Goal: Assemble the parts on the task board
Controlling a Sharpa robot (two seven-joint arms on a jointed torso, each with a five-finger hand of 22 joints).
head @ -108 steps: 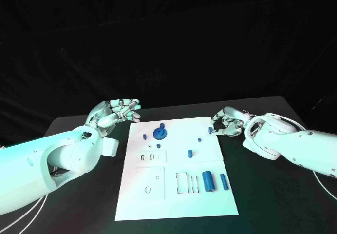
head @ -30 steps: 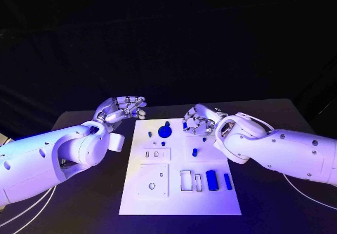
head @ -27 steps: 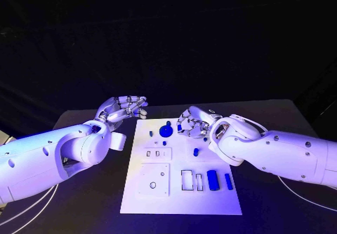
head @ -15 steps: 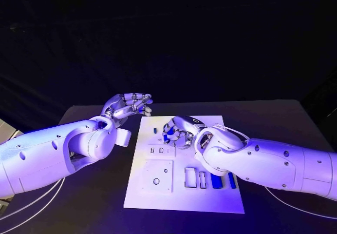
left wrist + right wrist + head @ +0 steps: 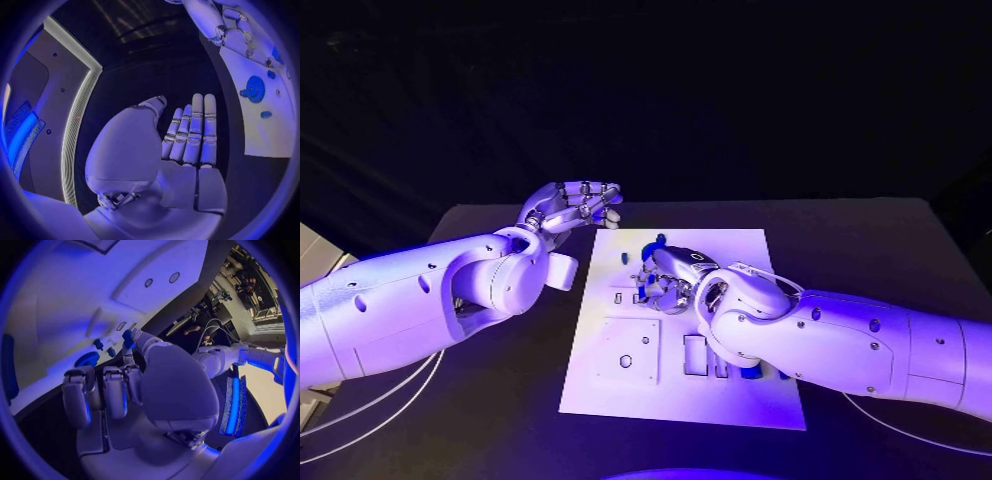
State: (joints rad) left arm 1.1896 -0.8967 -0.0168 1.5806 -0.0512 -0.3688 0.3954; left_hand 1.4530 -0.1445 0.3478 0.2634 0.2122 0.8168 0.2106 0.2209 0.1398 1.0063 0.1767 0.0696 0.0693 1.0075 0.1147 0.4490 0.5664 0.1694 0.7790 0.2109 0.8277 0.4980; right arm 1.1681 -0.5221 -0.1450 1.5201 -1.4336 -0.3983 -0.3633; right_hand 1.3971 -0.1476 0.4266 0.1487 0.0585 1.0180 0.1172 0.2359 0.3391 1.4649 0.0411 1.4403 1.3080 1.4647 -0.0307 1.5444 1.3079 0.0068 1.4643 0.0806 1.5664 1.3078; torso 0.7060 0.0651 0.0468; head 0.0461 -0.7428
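On the left, the left robot hand hangs in the air just past the far left corner of the flat white task board. Its fingers lie side by side with nothing in them, so it holds nothing. I think it waits there, out of the way, so the other arm has room to work. The board lies in the middle of the black table. Near its left side there is a white square plate with a small hole, and next to that some thin slots where parts may go. Over the middle of the board is the right robot hand. In the right wrist view it looks like the thumb and one finger pinch a small blue peg, while the other fingers are curled in. I think it holds the peg at the tips so the peg can point down into a hole. Just past this hand sits a round blue disc part, and little blue pegs stand close by it on the board. A bit of a blue cylinder part peeks out from under the right arm, lying near the right side of the board. The peg is not yet in any hole, so most of the job looks left to do.
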